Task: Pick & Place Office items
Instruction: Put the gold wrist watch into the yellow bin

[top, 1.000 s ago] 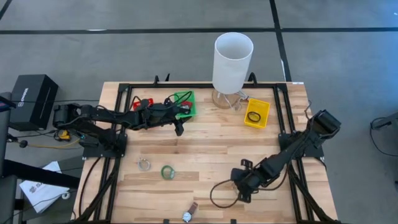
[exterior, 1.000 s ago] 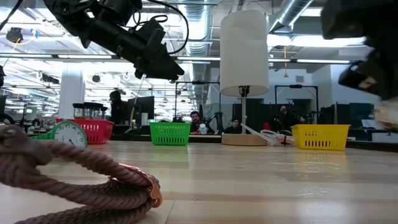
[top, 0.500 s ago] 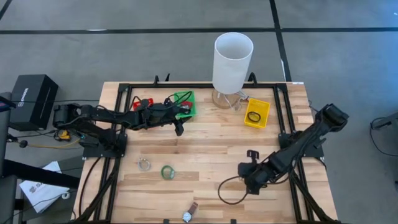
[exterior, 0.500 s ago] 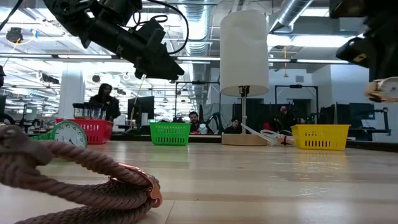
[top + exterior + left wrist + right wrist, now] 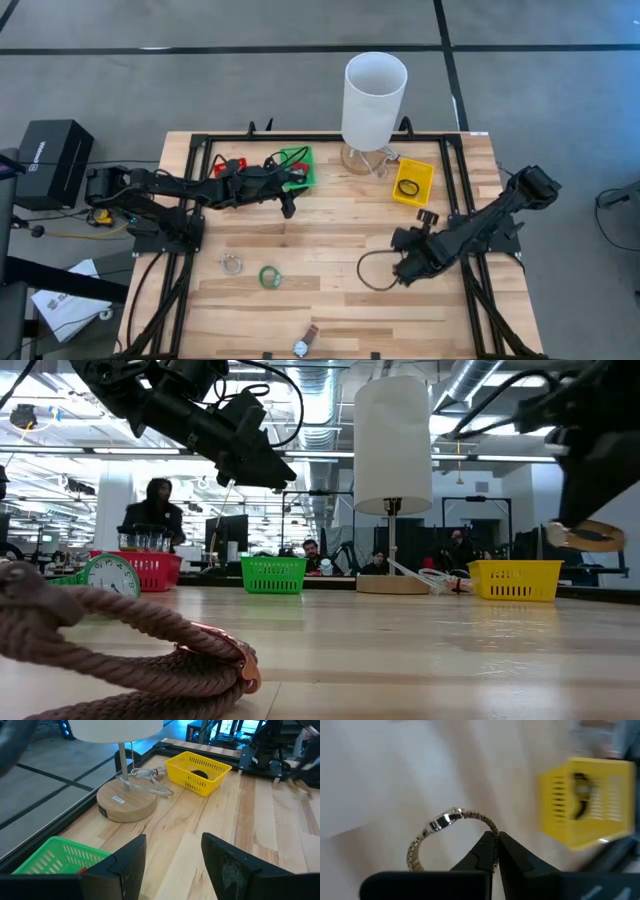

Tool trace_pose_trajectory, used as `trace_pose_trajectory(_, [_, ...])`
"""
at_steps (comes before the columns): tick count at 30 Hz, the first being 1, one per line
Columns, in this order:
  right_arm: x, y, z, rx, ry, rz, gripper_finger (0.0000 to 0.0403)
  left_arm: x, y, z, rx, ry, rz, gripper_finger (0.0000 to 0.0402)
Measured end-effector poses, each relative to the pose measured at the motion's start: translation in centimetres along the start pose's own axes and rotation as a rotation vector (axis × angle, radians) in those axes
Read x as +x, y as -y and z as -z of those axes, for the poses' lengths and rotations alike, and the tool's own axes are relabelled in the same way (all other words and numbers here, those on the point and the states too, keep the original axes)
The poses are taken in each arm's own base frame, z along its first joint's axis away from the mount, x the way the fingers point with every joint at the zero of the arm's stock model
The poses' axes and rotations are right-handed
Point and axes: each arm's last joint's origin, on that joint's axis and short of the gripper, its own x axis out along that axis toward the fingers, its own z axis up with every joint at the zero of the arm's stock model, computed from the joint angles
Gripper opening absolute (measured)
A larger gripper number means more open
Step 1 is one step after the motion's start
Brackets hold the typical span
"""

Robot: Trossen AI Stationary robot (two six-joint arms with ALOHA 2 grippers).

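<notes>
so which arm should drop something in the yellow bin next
Right. Its gripper is already shut on a metal-band wristwatch near the yellow bin; the left gripper is open, empty, by the green bin.

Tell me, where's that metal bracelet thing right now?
The watch band hangs pinched in the right gripper, lifted above the table's right side, short of the yellow bin.

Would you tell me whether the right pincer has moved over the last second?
Yes. The right pincer, shut on a metal watch band, has travelled up the table toward the yellow bin.
</notes>
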Motion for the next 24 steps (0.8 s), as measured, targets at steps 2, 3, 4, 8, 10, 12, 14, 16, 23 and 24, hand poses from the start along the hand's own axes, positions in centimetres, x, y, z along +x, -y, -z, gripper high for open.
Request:
trace_pose_trajectory(2, [0.3,0.7,-0.2,0.022,-0.004,0.059,0.0008,0.0,0.0,0.0,0.000,0.000,0.000,0.0185])
trace_pose_trajectory(3, [0.5,1.1,-0.4,0.034,-0.002,0.087,0.0008,0.0,0.0,0.0,0.000,0.000,0.000,0.0185])
trace_pose_trajectory(4, [0.6,1.5,-0.6,0.045,0.002,0.119,0.0008,0.0,0.0,0.0,0.000,0.000,0.000,0.0185])
trace_pose_trajectory(8, [1.2,3.1,-1.2,0.088,0.022,0.251,0.0008,0.0,0.0,0.0,0.000,0.000,0.000,0.0185])
trace_pose_trajectory(10, [1.5,3.9,-1.5,0.121,0.035,0.307,0.0008,0.0,0.0,0.0,0.000,0.000,0.000,0.0186])
trace_pose_trajectory(12, [1.8,4.6,-1.9,0.181,0.064,0.368,0.0008,0.0,0.0,0.0,0.000,0.000,0.000,0.0186])
trace_pose_trajectory(14, [2.0,5.3,-2.2,0.241,0.105,0.421,0.0008,0.0,0.0,0.0,0.000,0.000,0.000,0.0185])
trace_pose_trajectory(16, [2.2,6.0,-2.5,0.253,0.144,0.481,0.0008,0.0,0.0,0.0,0.000,0.000,0.000,0.0186])
trace_pose_trajectory(23, [3.2,7.9,-3.2,0.302,0.104,0.558,0.0008,0.0,0.0,0.0,-0.001,0.000,0.000,0.0186])
trace_pose_trajectory(24, [3.4,8.1,-3.2,0.310,0.097,0.563,0.0008,0.0,0.0,0.0,-0.004,0.000,0.000,0.0185])
